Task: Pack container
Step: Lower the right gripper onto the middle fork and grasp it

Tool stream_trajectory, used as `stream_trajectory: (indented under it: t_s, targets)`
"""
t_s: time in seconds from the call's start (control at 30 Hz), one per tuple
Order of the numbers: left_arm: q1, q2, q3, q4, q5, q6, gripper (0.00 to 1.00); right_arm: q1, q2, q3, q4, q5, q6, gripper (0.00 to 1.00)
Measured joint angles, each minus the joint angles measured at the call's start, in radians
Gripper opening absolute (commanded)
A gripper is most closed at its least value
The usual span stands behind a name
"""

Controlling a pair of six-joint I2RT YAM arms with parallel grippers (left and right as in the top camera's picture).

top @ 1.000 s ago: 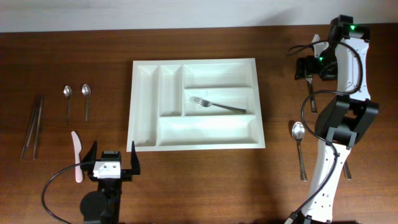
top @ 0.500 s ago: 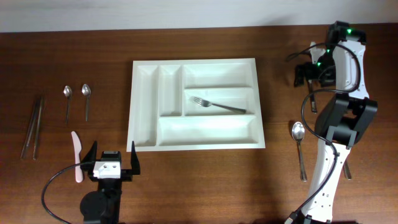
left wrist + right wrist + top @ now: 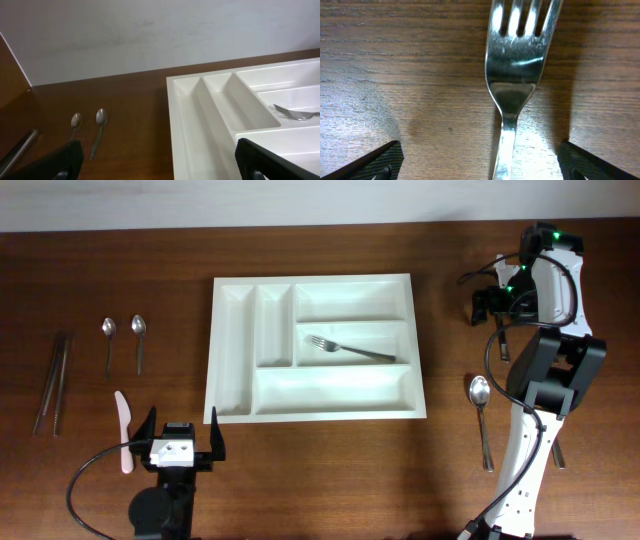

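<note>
The container (image 3: 312, 281), a large white tray, lies mid-table with one fork (image 3: 350, 349) in its middle long compartment. My right gripper (image 3: 492, 302) hangs open at the far right, low over a second fork (image 3: 503, 345) on the wood. In the right wrist view this fork (image 3: 516, 65) runs lengthwise between the spread fingertips (image 3: 380, 161), and the gripper (image 3: 480, 164) touches nothing. My left gripper (image 3: 181, 438) stands open near the front edge, left of the container's near corner. The left wrist view shows the gripper (image 3: 160, 162) empty, with the container (image 3: 200, 125) ahead to the right.
Two small spoons (image 3: 108, 330) (image 3: 138, 330), a pair of long dark utensils (image 3: 52, 385) and a pale plastic knife (image 3: 123, 430) lie on the left. A large spoon (image 3: 481, 405) lies right of the container, beside the right arm (image 3: 545, 380).
The right wrist has moved down and settled over the fork on the table. The left arm and the cutlery have not moved.
</note>
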Motion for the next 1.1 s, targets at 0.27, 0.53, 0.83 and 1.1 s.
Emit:
stream_trajectory:
  t_s: [0.27,0.53,0.83,1.1]
  targets:
    - [0.000,0.000,0.000,0.000,0.000,0.000,0.99,-0.003,0.000,-0.004,0.019,0.019,-0.004,0.77]
    - [0.000,0.000,0.000,0.000,0.000,0.000,0.99,-0.002,0.000,-0.007,0.016,0.066,-0.023,0.69]
    - [0.000,0.000,0.000,0.000,0.000,0.000,0.99,-0.002,0.000,-0.008,0.014,0.069,-0.040,0.40]
    - [0.000,0.000,0.000,0.000,0.000,0.000,0.99,-0.001,0.000,-0.008,0.020,0.069,-0.041,0.32]
